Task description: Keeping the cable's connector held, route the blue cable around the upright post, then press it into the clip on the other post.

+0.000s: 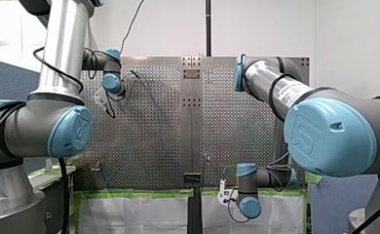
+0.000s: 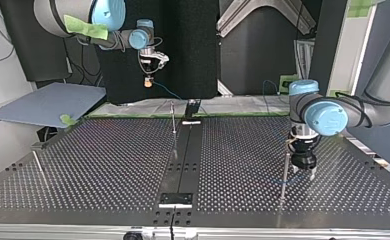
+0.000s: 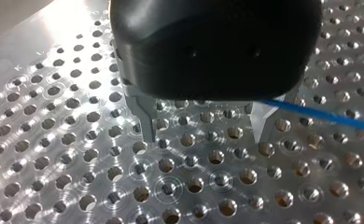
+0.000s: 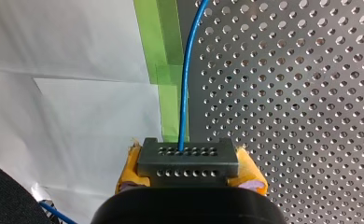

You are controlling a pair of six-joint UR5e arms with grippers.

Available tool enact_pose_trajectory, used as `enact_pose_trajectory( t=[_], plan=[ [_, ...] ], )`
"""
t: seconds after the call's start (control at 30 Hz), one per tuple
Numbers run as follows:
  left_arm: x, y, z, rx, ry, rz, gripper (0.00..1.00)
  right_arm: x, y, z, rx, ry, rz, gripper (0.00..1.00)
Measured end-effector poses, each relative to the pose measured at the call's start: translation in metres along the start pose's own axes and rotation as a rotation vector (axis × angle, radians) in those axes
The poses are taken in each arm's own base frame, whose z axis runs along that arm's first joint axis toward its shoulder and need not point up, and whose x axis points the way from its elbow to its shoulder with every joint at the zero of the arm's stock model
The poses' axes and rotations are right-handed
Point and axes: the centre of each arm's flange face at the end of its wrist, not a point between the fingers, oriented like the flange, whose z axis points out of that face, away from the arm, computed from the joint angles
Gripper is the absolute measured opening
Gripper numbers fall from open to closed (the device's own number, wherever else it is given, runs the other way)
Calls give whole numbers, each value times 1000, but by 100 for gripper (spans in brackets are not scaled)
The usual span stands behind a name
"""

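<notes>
Blue cable (image 4: 185, 84), connector (image 4: 188, 156) clamped in right tool (image 4: 189, 170), left tool (image 3: 203, 135) apart beside cable, UR logo (image 1: 309, 132) on joint cap (image 1: 346, 124)

In the top view, the perforated metal tabletop (image 2: 108, 165) carries three thin upright metal rods. The middle post (image 2: 173, 117) stands near the far edge, the left-hand post (image 2: 38, 167) near the view's left edge, and the right-hand post (image 2: 284, 172) at the view's right. Just beside the right-hand post, close over the tabletop, hangs my left arm's black end effector (image 2: 304, 174). Behind the far edge, at the view's left and well above the surface, is my right arm's end effector (image 2: 147, 79).

In the right wrist view the dark rectangular connector (image 4: 188, 161) sits between its pads (image 4: 251, 170). The thin blue cable (image 4: 185, 93) runs ahead from it, along the green tape strip (image 4: 164, 56) at the tabletop's edge. In the left wrist view the cable passes beside one finger, outside the gap.
</notes>
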Motion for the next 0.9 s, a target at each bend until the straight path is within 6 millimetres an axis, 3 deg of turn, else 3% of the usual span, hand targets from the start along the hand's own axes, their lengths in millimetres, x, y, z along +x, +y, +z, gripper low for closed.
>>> enact_pose_trajectory(
  t=[0.43, 0.9],
  plan=[
    [1, 1, 0, 5, 20, -105, 100, 2, -2, -4, -3, 8, -32, 0],
    [-4, 13, 0, -42, 25, -171, 100, 39, 6, -12, -42, 96, -4, 0]
  ],
)
